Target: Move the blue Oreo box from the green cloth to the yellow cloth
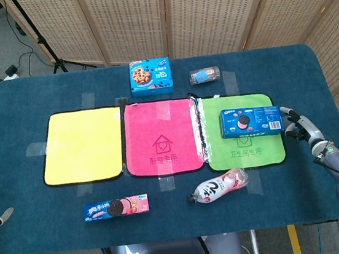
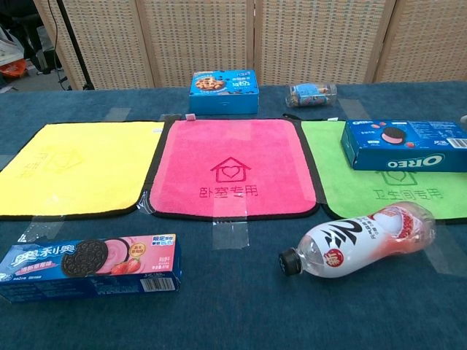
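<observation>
The blue Oreo box (image 1: 250, 121) (image 2: 405, 144) lies flat on the back right part of the green cloth (image 1: 243, 149) (image 2: 379, 193). At the left end of the row of three cloths lies the yellow cloth (image 1: 83, 145) (image 2: 73, 168), with nothing on it. My right hand (image 1: 296, 125) is just off the box's right end, its fingers apart and holding nothing; I cannot tell whether they touch the box. Only the fingertips of my left hand (image 1: 1, 217) show, at the left edge of the head view; they are spread, over the table's left side.
A pink cloth (image 1: 160, 137) lies between the yellow and green ones. A blue cookie box (image 1: 150, 76) and a small packet (image 1: 204, 75) sit at the back. A pink drink bottle (image 1: 220, 186) and a strawberry Oreo box (image 1: 116, 207) lie near the front edge.
</observation>
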Controlling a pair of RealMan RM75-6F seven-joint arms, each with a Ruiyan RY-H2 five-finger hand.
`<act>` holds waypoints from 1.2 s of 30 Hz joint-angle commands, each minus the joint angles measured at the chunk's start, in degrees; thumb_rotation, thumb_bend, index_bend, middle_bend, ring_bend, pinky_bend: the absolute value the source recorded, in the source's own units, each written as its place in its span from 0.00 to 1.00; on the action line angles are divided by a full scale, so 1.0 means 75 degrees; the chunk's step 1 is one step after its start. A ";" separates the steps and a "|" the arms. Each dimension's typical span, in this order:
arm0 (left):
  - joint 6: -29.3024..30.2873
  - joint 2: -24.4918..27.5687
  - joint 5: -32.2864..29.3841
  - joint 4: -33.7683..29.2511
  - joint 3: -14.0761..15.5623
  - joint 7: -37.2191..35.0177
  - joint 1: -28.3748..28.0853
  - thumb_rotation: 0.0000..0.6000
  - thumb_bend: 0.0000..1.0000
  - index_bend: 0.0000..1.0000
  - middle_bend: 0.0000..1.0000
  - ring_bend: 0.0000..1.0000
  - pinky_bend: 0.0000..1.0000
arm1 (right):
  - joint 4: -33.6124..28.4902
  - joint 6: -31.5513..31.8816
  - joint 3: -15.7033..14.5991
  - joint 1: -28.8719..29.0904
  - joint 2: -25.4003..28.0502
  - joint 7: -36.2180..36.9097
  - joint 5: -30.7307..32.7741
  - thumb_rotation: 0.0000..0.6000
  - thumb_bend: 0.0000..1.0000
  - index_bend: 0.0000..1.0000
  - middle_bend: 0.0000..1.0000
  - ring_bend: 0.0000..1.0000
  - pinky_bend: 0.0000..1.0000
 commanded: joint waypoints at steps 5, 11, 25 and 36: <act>-0.0040 0.0035 -0.0062 0.0001 -0.0028 -0.0092 -0.0009 1.00 0.01 0.00 0.00 0.00 0.00 | -0.0474 -0.0173 0.0276 0.0136 -0.0006 -0.0233 0.0089 1.00 1.00 0.05 0.00 0.00 0.00; -0.0059 0.0067 -0.0070 0.0011 -0.0028 -0.0177 -0.0007 1.00 0.01 0.00 0.00 0.00 0.00 | -0.1195 -0.0214 0.0439 0.0278 0.0124 -0.0564 0.0126 1.00 1.00 0.05 0.00 0.00 0.00; -0.0079 0.0179 -0.0120 0.0040 -0.0055 -0.0541 0.0016 1.00 0.02 0.00 0.00 0.00 0.00 | -0.3373 0.0750 0.0030 0.1292 0.0110 -0.2777 0.2061 1.00 1.00 0.05 0.00 0.00 0.00; -0.0113 0.0245 -0.0183 0.0095 -0.0079 -0.0765 0.0029 1.00 0.02 0.00 0.00 0.00 0.00 | -0.4355 0.1920 -0.0420 0.2605 -0.0444 -0.4681 0.4163 1.00 1.00 0.05 0.00 0.00 0.00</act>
